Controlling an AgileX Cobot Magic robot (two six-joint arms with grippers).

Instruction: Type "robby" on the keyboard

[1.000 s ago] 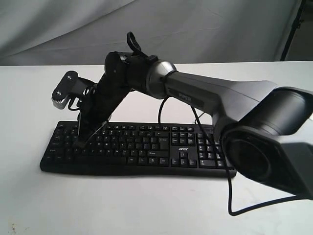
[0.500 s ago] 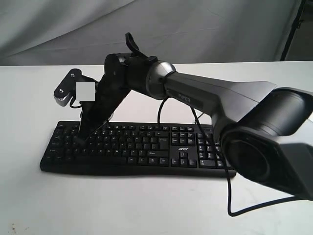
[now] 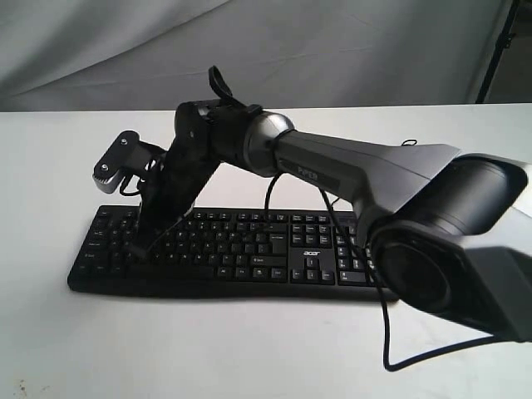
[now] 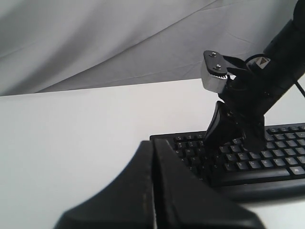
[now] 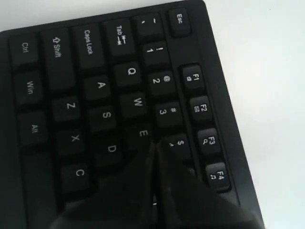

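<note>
right gripper (image 5: 155, 145), fingers (image 5: 133, 191) pressed together, is pointing at the keyboard (image 5: 102, 117) beside the e key (image 5: 143, 134), so typing is seemingly only starting.

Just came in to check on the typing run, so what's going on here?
The right gripper, jaws shut, is stretched across to the left end of the keyboard. Its closed tip points down at the letter rows right beside the E key. Whether it is pressing a key cannot be told. The left gripper, also shut, hangs over the bare table off the keyboard's end, touching nothing.
</note>
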